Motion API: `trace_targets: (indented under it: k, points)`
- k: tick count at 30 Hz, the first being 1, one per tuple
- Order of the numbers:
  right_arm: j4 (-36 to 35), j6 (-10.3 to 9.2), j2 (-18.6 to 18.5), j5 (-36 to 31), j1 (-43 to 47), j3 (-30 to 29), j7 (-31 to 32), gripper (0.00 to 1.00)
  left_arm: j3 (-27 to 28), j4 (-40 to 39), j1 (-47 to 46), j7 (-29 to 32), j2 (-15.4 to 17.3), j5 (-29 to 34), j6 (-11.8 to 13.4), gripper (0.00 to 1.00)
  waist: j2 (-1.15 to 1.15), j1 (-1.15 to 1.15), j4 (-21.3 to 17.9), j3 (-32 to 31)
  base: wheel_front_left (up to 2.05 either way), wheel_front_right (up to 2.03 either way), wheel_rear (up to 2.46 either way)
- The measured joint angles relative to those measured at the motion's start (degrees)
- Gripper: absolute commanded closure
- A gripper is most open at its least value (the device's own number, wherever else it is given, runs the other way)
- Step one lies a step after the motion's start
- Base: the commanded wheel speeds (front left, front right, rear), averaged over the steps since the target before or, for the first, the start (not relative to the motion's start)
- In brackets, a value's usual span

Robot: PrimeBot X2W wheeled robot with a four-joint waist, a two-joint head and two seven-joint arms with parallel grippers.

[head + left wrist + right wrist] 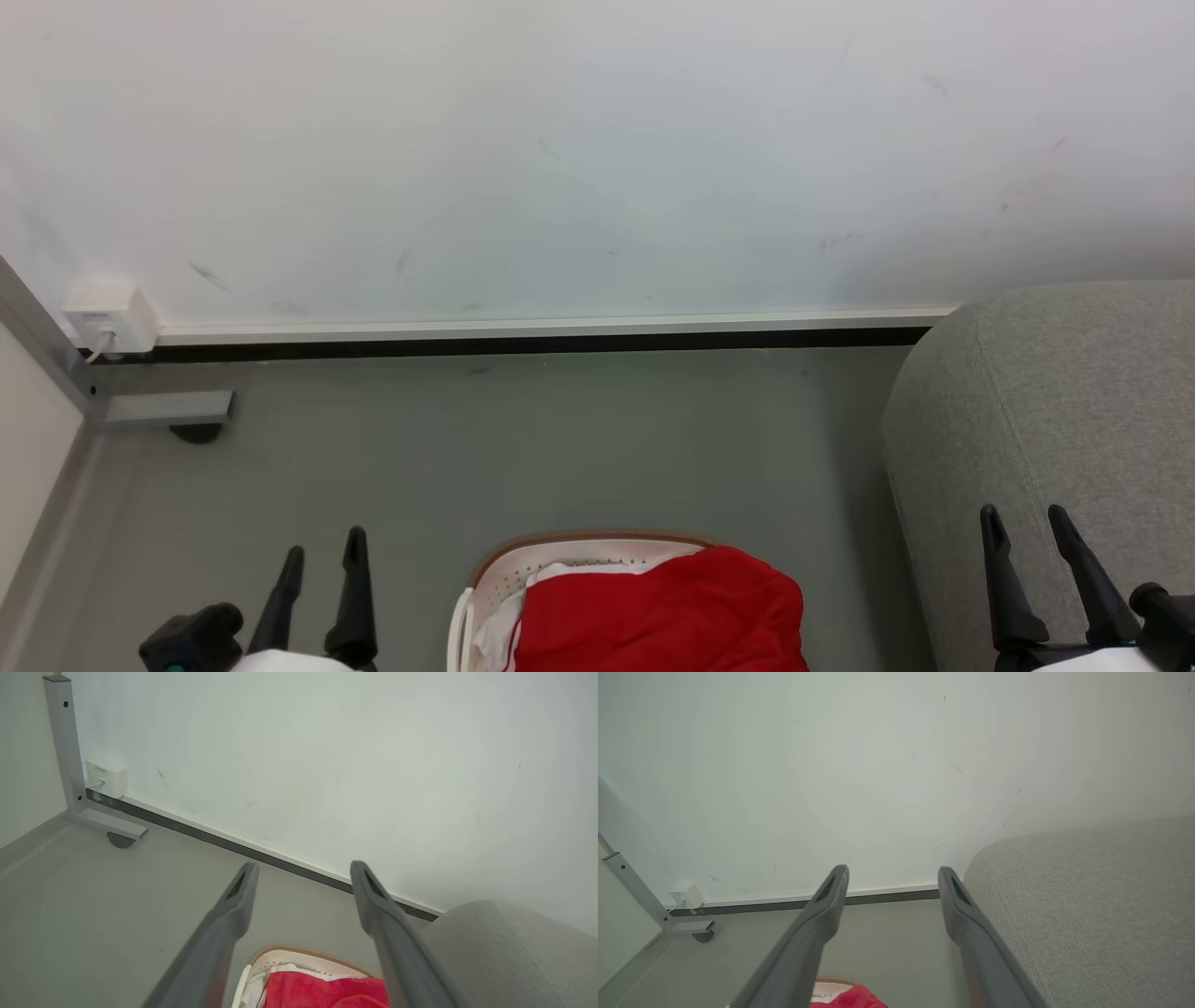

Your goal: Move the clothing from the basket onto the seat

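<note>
Bright red clothing [663,611] is heaped in the white basket [509,565] with a tan rim, at the bottom middle of the head view; white trim shows at its left side. The grey seat [1036,411] stands to the right of the basket. My left gripper [324,553] is open with nothing between its fingers, to the left of the basket. My right gripper [1025,525] is open and bare, in front of the seat. The left wrist view shows the clothing [322,991], the basket [280,957] and the seat [490,952] past my left gripper [303,872]. My right gripper [893,875] stands in front of the seat [1087,905].
A white wall with a baseboard [541,329] runs across the back. A white socket box [110,317] sits low on the wall at the left. A grey metal frame leg with a foot [168,411] stands in the left corner. Grey floor [523,448] lies between wall and basket.
</note>
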Motion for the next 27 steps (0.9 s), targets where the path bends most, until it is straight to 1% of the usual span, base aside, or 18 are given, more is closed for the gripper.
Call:
trace_targets:
  k: [8, 12, 15, 27]
  points:
    - [1.0, 0.00, 0.1, -2.9, 0.2, -0.1, -1.0, 0.00, 0.0, 0.1, 0.1, -1.0, 0.0, 4.3, 0.0, 0.00, 0.00, 0.00, 0.1, 0.0, 0.00, 0.00, 0.00]
    - [1.3, 0.00, 0.1, -4.2, 0.3, -0.3, -1.6, 0.00, -0.4, -0.5, 0.2, -1.5, 0.0, 7.3, -1.0, 0.00, 0.00, 0.00, 0.2, 0.0, 0.00, 0.00, 0.00]
    - [1.4, 0.00, 0.2, -5.4, 0.3, -0.5, -2.0, 0.00, -0.4, -0.8, 0.7, -1.9, 0.0, 9.5, -1.2, 0.00, 0.00, 0.00, 0.2, -0.1, 0.00, 0.00, 0.00]
    - [2.5, 0.00, 0.4, -9.0, 0.8, -0.4, -3.3, 0.00, -0.3, -0.9, 1.3, -3.1, 0.1, 14.1, -1.8, 0.00, 0.00, 0.00, -0.1, 0.1, 0.00, 0.00, 0.00]
